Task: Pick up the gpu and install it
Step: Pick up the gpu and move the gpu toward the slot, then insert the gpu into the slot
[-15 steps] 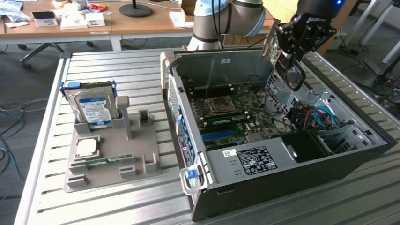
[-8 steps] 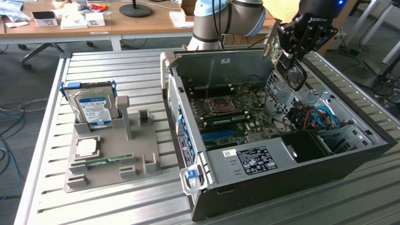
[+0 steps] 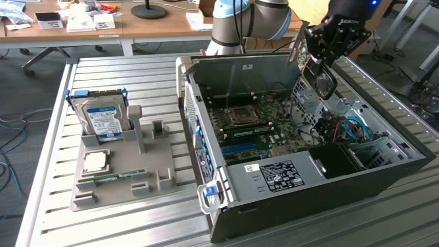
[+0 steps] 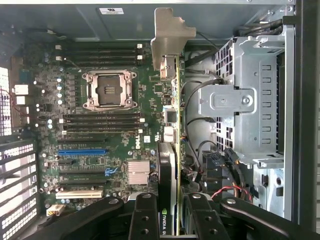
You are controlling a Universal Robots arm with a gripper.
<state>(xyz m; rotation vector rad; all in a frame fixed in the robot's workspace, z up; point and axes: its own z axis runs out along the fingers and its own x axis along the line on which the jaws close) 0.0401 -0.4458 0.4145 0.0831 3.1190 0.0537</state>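
gpu held over the open case, not seated yet

The gpu is clamped edge-on in the hand and held above the motherboard of the case, with the bracket at the end away from the hand. Risk-wise, if the card edge isn't lined up with an expansion slot, it could get jammed against the board. The loose cables just beside it could also be snagged. A slightly tilted grip would probably be enough to cause that.

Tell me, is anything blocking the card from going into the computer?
Nothing visible is. The gripper holds the gpu over the open case, above the motherboard; black cables run close beside it.
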